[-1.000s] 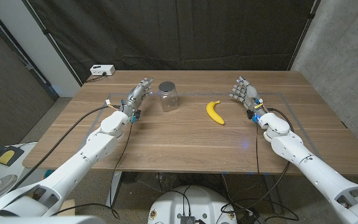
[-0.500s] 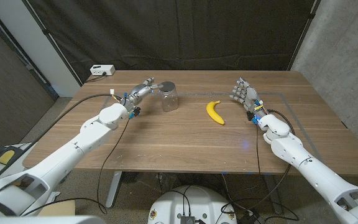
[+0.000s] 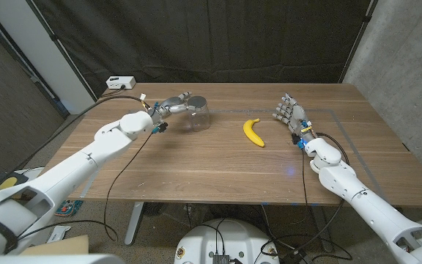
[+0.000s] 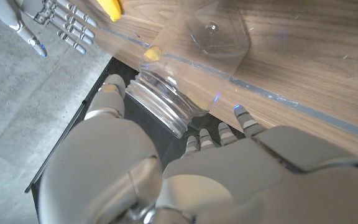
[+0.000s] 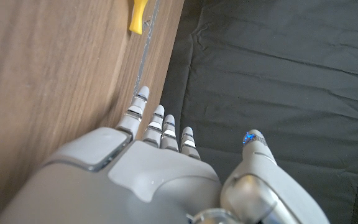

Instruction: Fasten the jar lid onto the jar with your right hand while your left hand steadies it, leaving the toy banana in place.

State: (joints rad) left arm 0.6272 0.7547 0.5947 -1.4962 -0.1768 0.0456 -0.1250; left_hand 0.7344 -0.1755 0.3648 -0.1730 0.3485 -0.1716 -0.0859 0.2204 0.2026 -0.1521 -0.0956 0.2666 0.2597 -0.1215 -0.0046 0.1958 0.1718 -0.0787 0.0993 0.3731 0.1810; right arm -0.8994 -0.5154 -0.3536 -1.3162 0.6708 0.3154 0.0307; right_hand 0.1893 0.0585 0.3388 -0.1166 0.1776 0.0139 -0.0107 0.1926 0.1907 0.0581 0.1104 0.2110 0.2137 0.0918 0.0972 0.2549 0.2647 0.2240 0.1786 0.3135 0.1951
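Note:
A clear glass jar [image 3: 197,117] with a grey top [image 3: 196,102] stands upright at the table's back left of centre. My left hand [image 3: 173,105] reaches it from the left. In the left wrist view its thumb [image 4: 109,96] and fingers [image 4: 225,132] bracket the jar's ribbed neck [image 4: 160,107], with a narrow gap beside the thumb. I cannot tell whether a lid sits on the neck. The yellow toy banana [image 3: 253,132] lies mid-table. My right hand [image 3: 290,114] stands to its right, fingers apart and holding nothing. The right wrist view shows the banana [image 5: 137,15] beyond that hand [image 5: 166,168].
A small white box [image 3: 119,83] with a cable sits at the table's back left corner. Thin tape lines [image 3: 343,117] mark the wooden table [image 3: 218,169]. A black curtain hangs behind. The left wrist view also catches the right hand [image 4: 55,25] and the banana [image 4: 109,6].
My left hand has moved right from beside the jar until its thumb and fingers are around the jar's top, and the hand has come down a little. The right hand and the banana have barely shifted.

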